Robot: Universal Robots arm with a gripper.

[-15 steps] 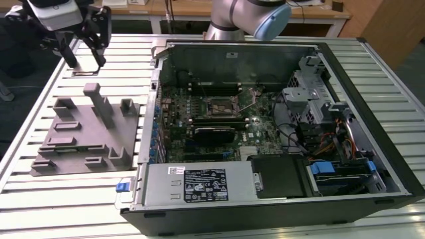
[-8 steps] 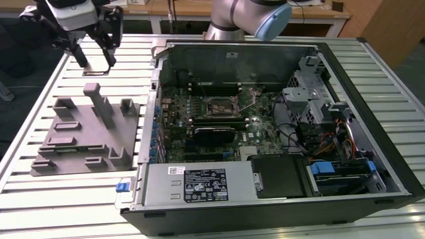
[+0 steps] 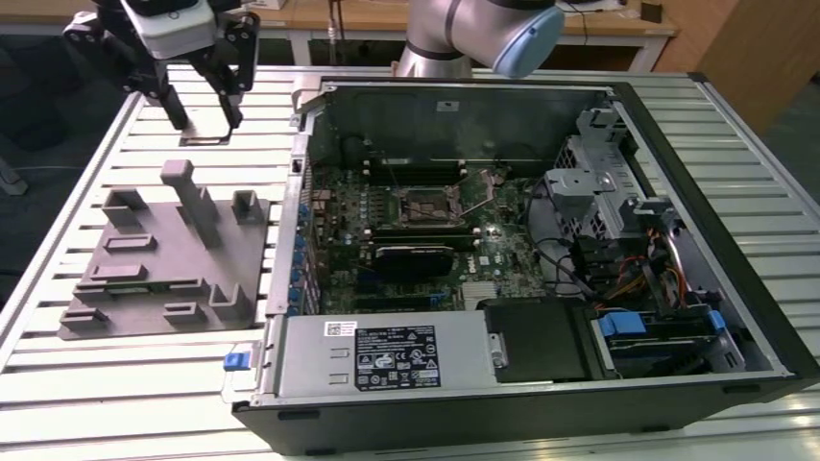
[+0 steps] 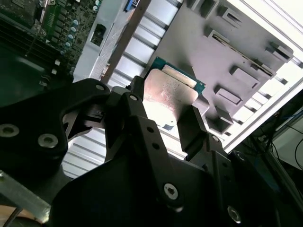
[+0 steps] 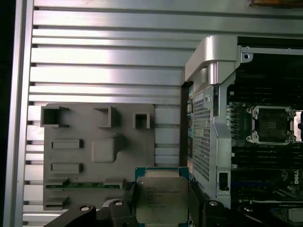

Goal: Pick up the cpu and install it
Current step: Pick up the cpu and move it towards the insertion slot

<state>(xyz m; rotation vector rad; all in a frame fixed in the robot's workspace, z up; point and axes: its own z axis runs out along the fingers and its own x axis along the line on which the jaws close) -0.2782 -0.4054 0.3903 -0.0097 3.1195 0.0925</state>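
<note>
Gripper point(image 3: 206, 127) fingers are closed on the cpu point(image 4: 168, 92), pinching two opposite edges with its silver top facing the wrist cameras. The pick-up step looks to be in hand, and the cpu has cleared the table point(image 3: 77, 384). It is held high above the table on the exterior view's left, near the grey fixture point(image 3: 167, 259). Installing calls for keeping it flat and square to the open socket point(image 3: 423, 204) in the computer case point(image 3: 756, 279), well apart.

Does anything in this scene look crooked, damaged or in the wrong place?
Nothing stands out. The cpu sits flat and square between the jaws of the gripper, near the grey fixture; the socket in the open computer case lies empty.
</note>
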